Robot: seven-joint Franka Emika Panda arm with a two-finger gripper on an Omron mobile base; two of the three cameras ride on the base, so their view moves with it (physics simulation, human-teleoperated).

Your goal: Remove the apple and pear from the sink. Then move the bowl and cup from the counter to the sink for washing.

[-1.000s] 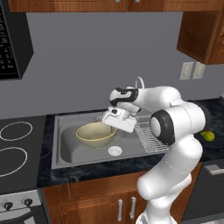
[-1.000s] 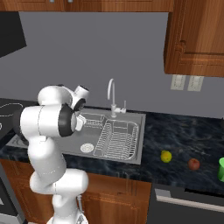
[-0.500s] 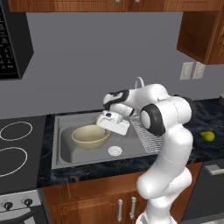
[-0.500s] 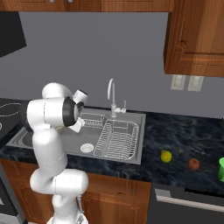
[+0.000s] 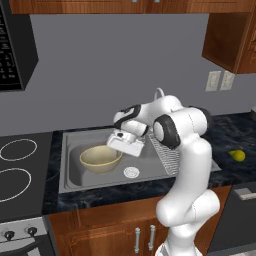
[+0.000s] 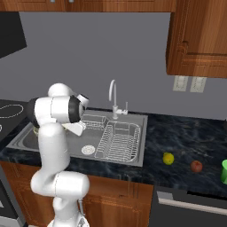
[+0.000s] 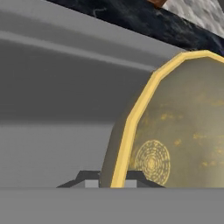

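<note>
The pale yellow-tan bowl [image 5: 101, 158] sits low in the left part of the grey sink [image 5: 70, 172], tipped slightly. My gripper [image 5: 121, 144] is shut on the bowl's right rim. In the hand view the yellow rim of the bowl [image 7: 175, 131] runs down between my two fingertips [image 7: 89, 180], with the gripper [image 7: 111, 179] closed on it. The yellow-green pear [image 6: 168, 158], the dark red apple [image 6: 196, 166] and the green cup [image 6: 225, 170] rest on the black counter [image 6: 177, 142] to the right of the sink. The pear [image 5: 238, 155] lies at the right edge of the left base view.
A wire rack [image 6: 119, 142] fills the right half of the sink and a curved faucet [image 6: 113, 95] stands behind it. The round drain [image 5: 131, 172] lies just right of the bowl. The stovetop [image 5: 15, 165] with white rings borders the sink on the left.
My gripper has carried the bowl a little to the left and lower into the sink. The arm's elbow has swung back. The fruits and the cup have stayed put.
</note>
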